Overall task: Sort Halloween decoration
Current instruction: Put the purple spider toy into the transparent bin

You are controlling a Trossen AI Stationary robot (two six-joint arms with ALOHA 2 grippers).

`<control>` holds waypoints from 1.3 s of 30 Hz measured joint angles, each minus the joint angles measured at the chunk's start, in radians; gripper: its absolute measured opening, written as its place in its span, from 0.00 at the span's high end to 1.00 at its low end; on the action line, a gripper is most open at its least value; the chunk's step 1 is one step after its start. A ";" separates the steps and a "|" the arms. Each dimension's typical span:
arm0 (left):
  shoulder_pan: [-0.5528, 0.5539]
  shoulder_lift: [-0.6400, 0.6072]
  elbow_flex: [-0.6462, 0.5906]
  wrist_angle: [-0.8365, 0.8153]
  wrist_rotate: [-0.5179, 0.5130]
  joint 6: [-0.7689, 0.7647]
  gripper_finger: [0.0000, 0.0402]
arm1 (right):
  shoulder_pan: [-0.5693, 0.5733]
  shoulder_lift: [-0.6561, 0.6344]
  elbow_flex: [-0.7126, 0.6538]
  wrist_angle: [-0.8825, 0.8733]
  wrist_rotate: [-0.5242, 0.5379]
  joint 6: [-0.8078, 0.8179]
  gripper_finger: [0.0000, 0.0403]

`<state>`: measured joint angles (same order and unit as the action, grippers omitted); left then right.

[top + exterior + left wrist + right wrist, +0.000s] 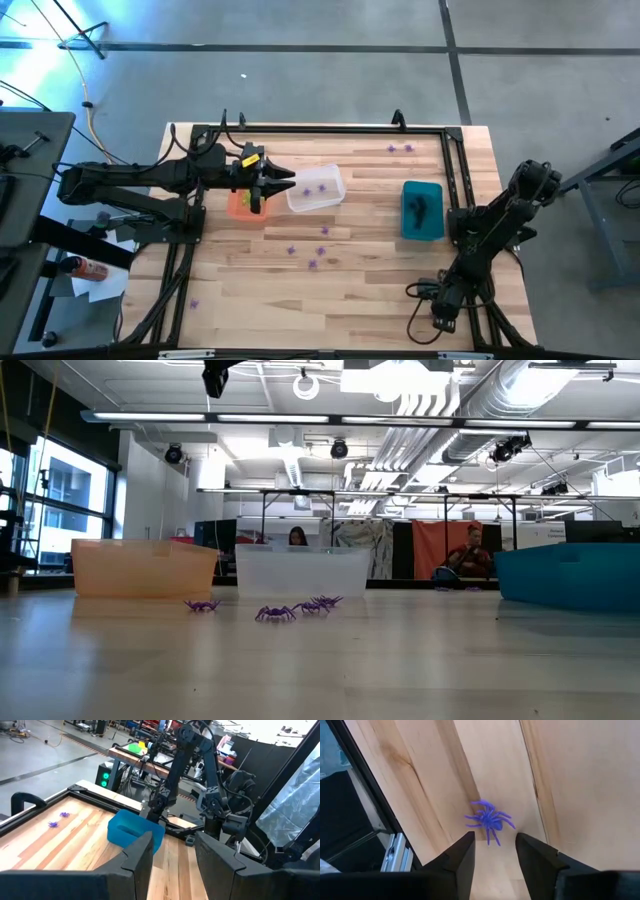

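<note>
Purple spidery decorations lie loose on the wooden table (380,270): a few near the middle (313,252), two at the far edge (400,148), one near the left rail (193,303). The low view shows a few of them (275,613) in front of the bins. My right gripper (495,847) is open at the near right, pointing steeply down at one purple spider (489,820) that lies flat just beyond its fingertips. My left gripper (172,855) is open and holds nothing. It hangs level above the orange bin (240,205), beside the clear bin (315,188).
The teal bin (422,210) holds dark pieces and stands right of centre. The clear bin holds purple pieces. A black frame rail (367,795) runs close beside my right gripper. In the low view the orange bin (145,568), clear bin (302,572) and teal bin (570,575) stand in a row.
</note>
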<state>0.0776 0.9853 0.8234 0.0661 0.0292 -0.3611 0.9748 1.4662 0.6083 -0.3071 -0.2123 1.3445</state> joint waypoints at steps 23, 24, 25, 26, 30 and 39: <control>0.003 -0.018 0.000 -0.031 0.011 0.006 0.67 | 0.014 0.056 0.000 0.097 -0.036 0.088 0.98; 0.007 -0.030 0.000 -0.025 0.013 0.007 0.67 | 0.011 0.056 -0.001 0.105 -0.048 0.091 0.98; 0.012 -0.045 0.000 -0.022 0.014 0.012 0.67 | 0.010 0.056 -0.001 0.111 -0.060 0.091 0.98; 0.017 -0.061 0.000 -0.025 0.014 0.019 0.67 | 0.007 0.056 0.001 0.114 -0.071 0.090 0.99; 0.040 -0.118 0.000 -0.026 0.012 0.056 0.67 | 0.007 0.047 0.028 0.117 -0.078 0.072 1.00; 0.080 -0.197 0.000 -0.025 0.009 0.060 0.67 | -0.079 -0.090 0.097 0.076 0.002 0.015 1.00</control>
<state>0.1575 0.7879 0.8238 0.0410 0.0386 -0.3012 0.8954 1.3758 0.7054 -0.2315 -0.2102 1.3596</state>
